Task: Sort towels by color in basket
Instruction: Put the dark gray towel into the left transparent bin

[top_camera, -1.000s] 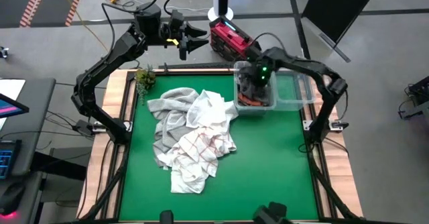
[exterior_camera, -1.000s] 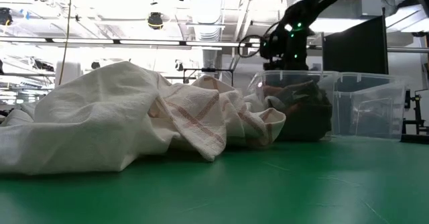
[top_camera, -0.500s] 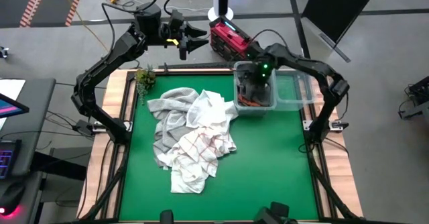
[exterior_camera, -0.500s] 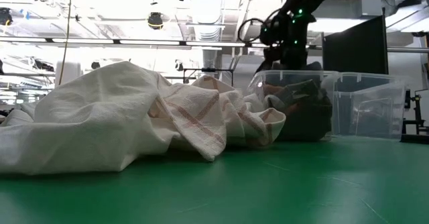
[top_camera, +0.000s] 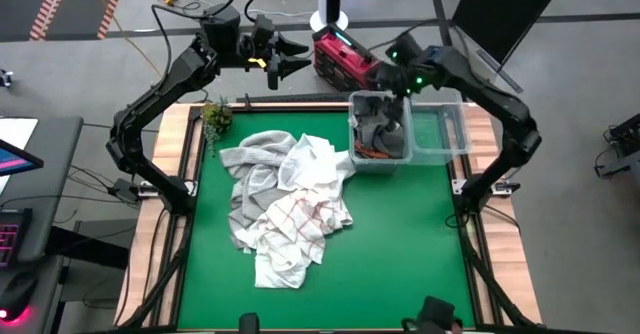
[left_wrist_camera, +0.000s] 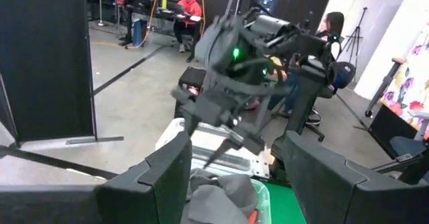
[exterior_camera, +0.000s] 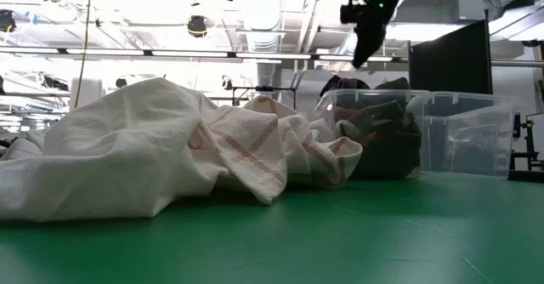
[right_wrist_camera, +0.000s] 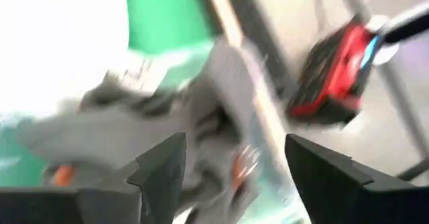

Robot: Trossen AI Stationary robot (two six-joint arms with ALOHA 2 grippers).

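- Progress, as judged from the layout: sorting is partly done. The clear plastic basket (top_camera: 408, 132) at the far right of the table (top_camera: 400, 244) has two compartments; the one nearer the middle holds a dark grey towel (top_camera: 378, 126) heaped above the rim, with a strip of rust-orange towel (top_camera: 372, 154) at its near edge, while the outer compartment (top_camera: 443, 134) looks bare
- Remaining: a pile of pale towels (top_camera: 285, 202) lies on the table just beside the basket, none of it yet binned. It includes a plain white towel (top_camera: 318, 164), a light grey towel (top_camera: 248, 189) and a white towel with thin red check lines (top_camera: 300, 224)
- Right tool (top_camera: 398, 82): raised above the far rim of the filled compartment, fingers spread wide and holding nothing; the wrist view shows its two dark fingers (right_wrist_camera: 161, 174) apart over the grey cloth
- Left tool (top_camera: 290, 56): parked beyond the far edge of the table, well apart from all cloth, fingers open and empty
- Materials and shapes: the towels are soft, limp woven cloth, crumpled into rounded folds that overlap one another; the low view shows the pile (exterior_camera: 161, 148) standing about as high as the basket (exterior_camera: 416, 135). The basket is rigid and see-through with straight walls. The table has a flat green matte top
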